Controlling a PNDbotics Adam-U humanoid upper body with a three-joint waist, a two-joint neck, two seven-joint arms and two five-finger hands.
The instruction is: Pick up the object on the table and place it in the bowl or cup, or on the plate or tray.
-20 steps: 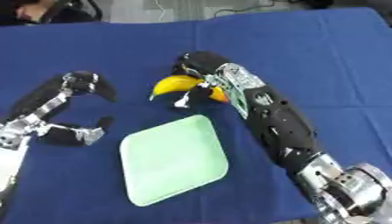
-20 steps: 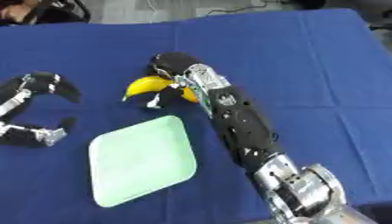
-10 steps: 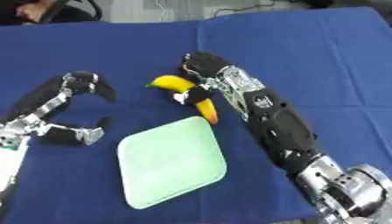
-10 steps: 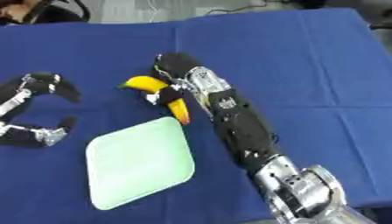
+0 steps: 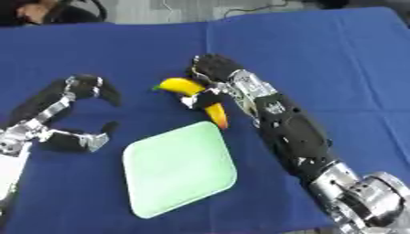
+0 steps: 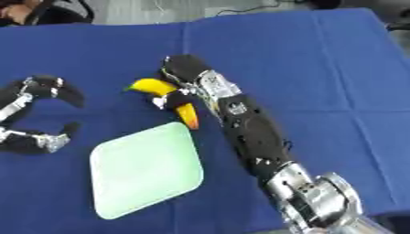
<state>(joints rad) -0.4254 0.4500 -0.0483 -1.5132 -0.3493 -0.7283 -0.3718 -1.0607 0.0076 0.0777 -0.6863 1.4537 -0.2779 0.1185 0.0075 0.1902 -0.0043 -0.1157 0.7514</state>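
Banana-shaped toy (image 5: pixel 192 93), yellow at its upper end and turning orange toward the lower tip, sits in my right hand (image 5: pixel 210 75) just above the blue tablecloth (image 5: pixel 336 59). Its yellow end points toward my left, with a small green tip, and the orange end hangs down toward the near side, stopping just beside the far corner of the tray (image 5: pixel 179 168). I cannot tell whether that tip touches the tray's rim or only comes close to it. My right hand's dark fingers are curled round the toy's middle, with the thumb under the bend, so the hand is closed on the toy. My right arm reaches in from the lower right and runs diagonally across the cloth up to the toy.

Nearer to me and to the left of that arm lies the tray, pale green, square with rounded corners, turned askew, with nothing on it.

Well apart on my left side, my left hand (image 5: pixel 76 112) hovers above the cloth with its fingers and thumb spread in a wide arc, holding nothing. At the far edge of the table, beyond the cloth, some dark shapes show that I cannot make out
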